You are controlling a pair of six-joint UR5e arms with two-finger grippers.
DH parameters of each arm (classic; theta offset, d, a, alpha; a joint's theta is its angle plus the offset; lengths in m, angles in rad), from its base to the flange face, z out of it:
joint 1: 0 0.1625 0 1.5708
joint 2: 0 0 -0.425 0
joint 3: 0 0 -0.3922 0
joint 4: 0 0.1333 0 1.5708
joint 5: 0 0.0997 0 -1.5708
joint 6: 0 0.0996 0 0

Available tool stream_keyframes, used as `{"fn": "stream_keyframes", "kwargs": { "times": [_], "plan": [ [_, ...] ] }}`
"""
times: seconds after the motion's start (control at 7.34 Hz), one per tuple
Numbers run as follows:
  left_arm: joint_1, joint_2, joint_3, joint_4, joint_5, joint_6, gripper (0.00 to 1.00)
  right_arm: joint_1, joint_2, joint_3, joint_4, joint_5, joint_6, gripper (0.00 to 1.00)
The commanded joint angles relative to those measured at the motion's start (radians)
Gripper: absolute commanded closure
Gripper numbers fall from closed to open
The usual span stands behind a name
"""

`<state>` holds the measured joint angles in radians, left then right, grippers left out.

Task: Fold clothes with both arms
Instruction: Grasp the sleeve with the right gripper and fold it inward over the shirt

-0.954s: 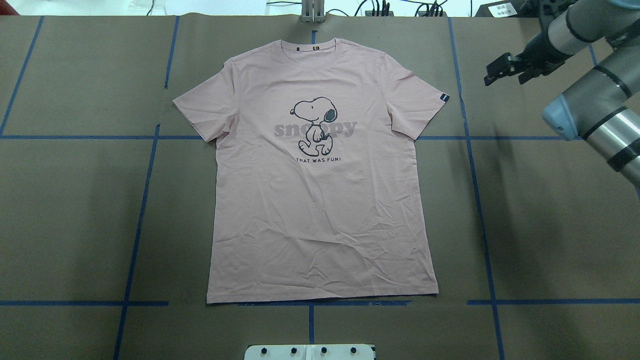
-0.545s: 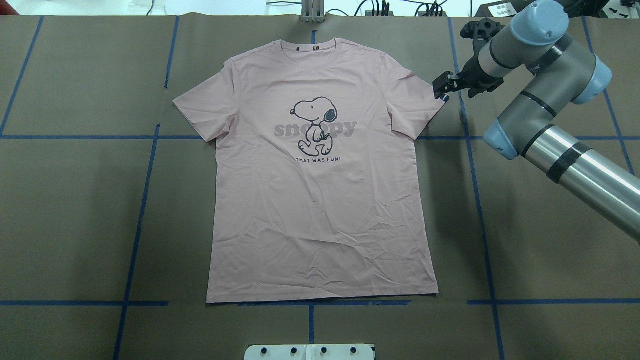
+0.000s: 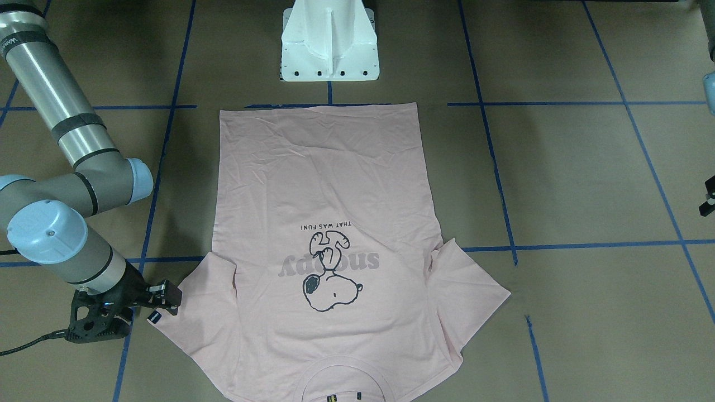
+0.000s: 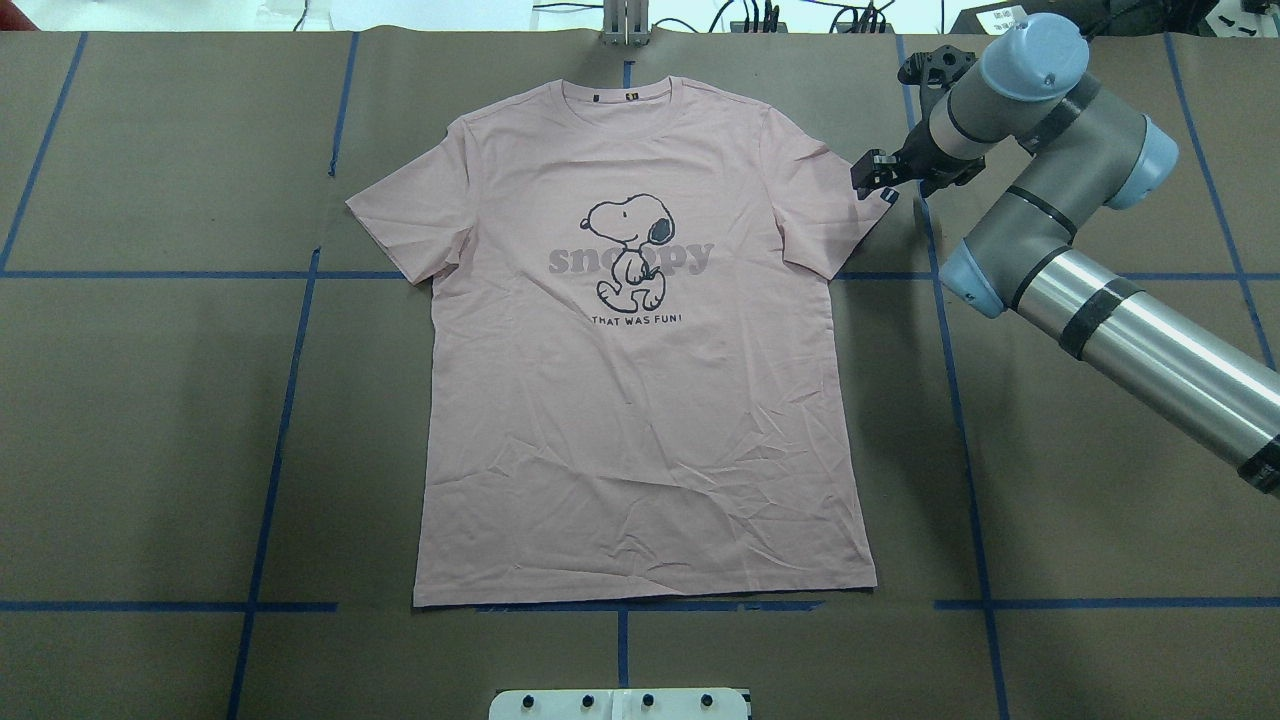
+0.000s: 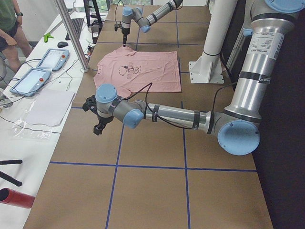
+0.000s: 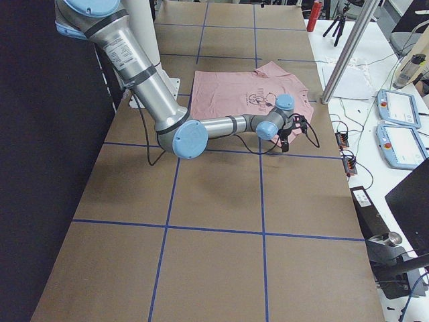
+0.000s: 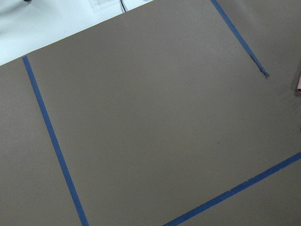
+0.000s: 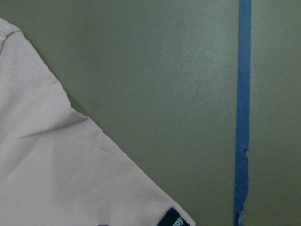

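The pale pink T-shirt [image 4: 640, 400] lies flat and face up on the brown table, collar at the far side, hem toward the robot base. My right gripper [image 4: 868, 178] hangs just above the tip of the shirt's right sleeve, beside the small black sleeve tag [image 4: 888, 196]; its fingers look open and empty. The right wrist view shows that sleeve corner [image 8: 56, 179] and the tag [image 8: 175, 220] close below. My left gripper [image 5: 98, 128] hovers over bare table well left of the shirt, and it is open. In the left wrist view only a pink sliver [image 7: 298, 84] shows.
Blue tape lines [image 4: 270, 430] mark a grid on the table. The white pedestal base [image 3: 329, 42] stands at the shirt's hem side. Beyond the far table edge are tablets [image 5: 50, 59], a metal pole [image 5: 71, 33] and a person [image 5: 7, 24].
My right arm has swung in from the right edge toward the left, bringing its gripper to the tip of the right sleeve. The shirt has not moved.
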<state>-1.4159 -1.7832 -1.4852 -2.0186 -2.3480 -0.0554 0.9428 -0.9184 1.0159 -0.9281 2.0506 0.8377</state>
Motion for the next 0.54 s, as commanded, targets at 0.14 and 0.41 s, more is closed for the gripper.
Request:
{"fn": "stream_keyframes", "kwargs": {
  "times": [0.14,0.41],
  "plan": [
    [0.000,-0.001,0.000,0.000,-0.001,0.002,0.00,-0.002,0.004,-0.011,-0.001,-0.006,-0.011,0.59],
    [0.000,-0.001,0.002,0.000,0.001,0.000,0.00,-0.002,0.013,-0.010,-0.005,-0.004,-0.032,1.00]
  ]
}}
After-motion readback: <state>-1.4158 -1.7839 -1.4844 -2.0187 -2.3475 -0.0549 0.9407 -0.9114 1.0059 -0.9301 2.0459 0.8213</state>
